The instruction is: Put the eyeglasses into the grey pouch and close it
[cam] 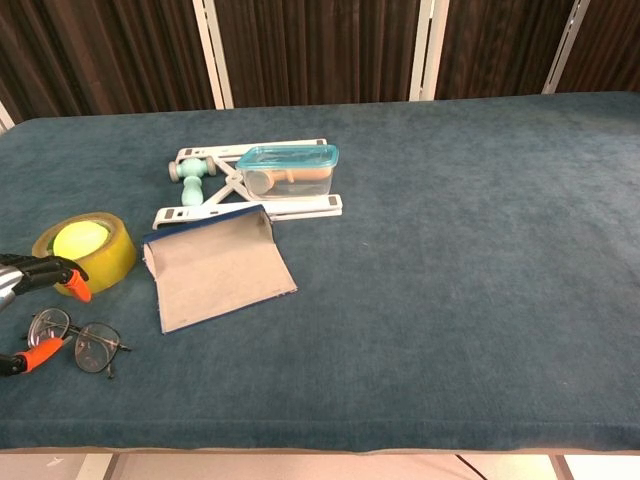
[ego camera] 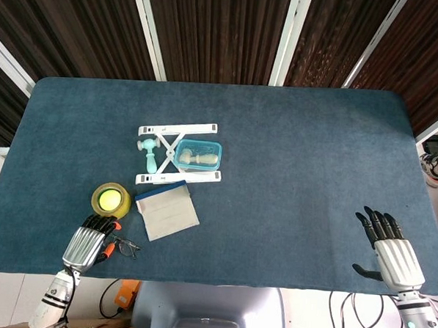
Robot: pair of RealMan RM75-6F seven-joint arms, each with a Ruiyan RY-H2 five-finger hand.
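The eyeglasses (cam: 77,341) (ego camera: 126,246) lie on the blue cloth near the front left edge, thin dark frame, lenses up. My left hand (ego camera: 88,243) (cam: 28,277) is at their left end. Its fingers curl down above the left lens, and the orange thumb tip touches that lens rim from below. A gap still shows between fingers and frame. The grey pouch (cam: 216,268) (ego camera: 167,211) lies flat just right of the glasses, its dark-edged mouth toward the back. My right hand (ego camera: 391,254) is held open above the table at the front right, holding nothing; the chest view does not show it.
A yellow tape roll (cam: 86,249) sits right behind my left hand. Further back a white folding stand (cam: 245,190) carries a clear teal-lidded box (cam: 288,169), with a teal roller (cam: 193,178) beside it. The table's front edge runs close below the glasses.
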